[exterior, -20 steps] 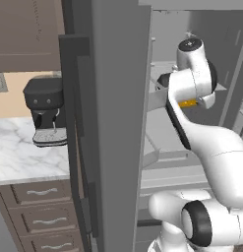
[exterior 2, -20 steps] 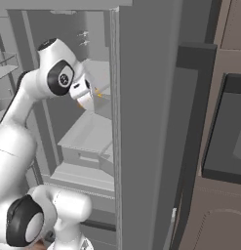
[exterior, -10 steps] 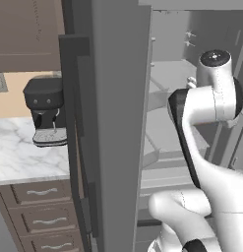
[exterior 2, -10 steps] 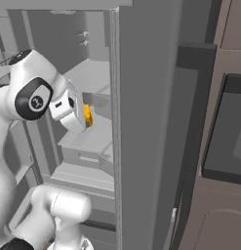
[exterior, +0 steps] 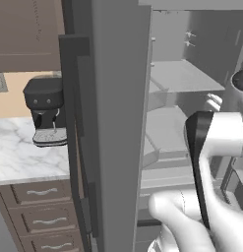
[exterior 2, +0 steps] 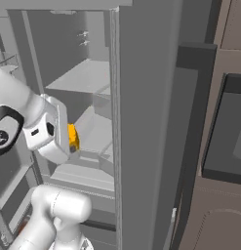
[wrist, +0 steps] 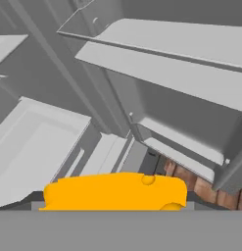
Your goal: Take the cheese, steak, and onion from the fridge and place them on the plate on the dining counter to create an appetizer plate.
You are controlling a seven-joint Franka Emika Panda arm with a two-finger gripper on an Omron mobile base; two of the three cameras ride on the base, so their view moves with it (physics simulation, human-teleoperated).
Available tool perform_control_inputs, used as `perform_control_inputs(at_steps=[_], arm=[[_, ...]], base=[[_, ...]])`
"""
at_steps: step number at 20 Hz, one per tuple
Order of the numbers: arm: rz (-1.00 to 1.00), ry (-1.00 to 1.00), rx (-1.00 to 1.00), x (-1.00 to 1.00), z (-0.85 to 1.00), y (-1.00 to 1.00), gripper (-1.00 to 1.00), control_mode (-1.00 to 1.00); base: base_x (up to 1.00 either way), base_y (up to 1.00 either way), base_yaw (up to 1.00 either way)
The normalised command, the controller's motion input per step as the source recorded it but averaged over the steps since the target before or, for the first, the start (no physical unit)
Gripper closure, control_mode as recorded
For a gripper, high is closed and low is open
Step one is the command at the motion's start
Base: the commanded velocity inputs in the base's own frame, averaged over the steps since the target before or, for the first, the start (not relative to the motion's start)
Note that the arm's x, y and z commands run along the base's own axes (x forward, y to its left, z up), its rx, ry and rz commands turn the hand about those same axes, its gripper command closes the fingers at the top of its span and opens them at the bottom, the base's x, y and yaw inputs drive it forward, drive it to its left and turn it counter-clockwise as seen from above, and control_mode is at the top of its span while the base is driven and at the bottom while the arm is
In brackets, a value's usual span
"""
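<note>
Pulled back and lower than a moment ago, my fingers (exterior 2: 77,140) grip the cheese (exterior 2: 72,137) (yellow-orange wedge) in front of the open fridge (exterior 2: 141,73), near its pale shelves (exterior: 184,76).

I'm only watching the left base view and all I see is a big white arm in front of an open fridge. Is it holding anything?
Observer: Yes. In the right base view the gripper carries the cheese, a yellow-orange piece at its tip.
Visitor: Is it really gripped?
Observer: The hand view shows the cheese sitting right at the fingertips, holes visible in it.
Visitor: Where is the hand?
Observer: In front of the open fridge, beside its pale shelves.
</note>
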Motion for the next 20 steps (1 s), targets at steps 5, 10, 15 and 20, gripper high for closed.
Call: perform_control_inputs(at_steps=[5,10,15,20], arm=[[0.03,0.0,0.0,-0.86,0.09,0.01,1.0,-1.0],[0.0,0.0,0.0,0.0,0.0,0.0,1.0,1.0],[0.0,0.0,0.0,0.0,0.0,0.0,1.0,1.0],[0.0,0.0,0.0,0.0,0.0,0.0,1.0,1.0]], base=[[0.0,0.0,0.0],[-0.96,0.11,0.08],[-1.0,0.14,0.09],[-0.96,0.02,0.09]])
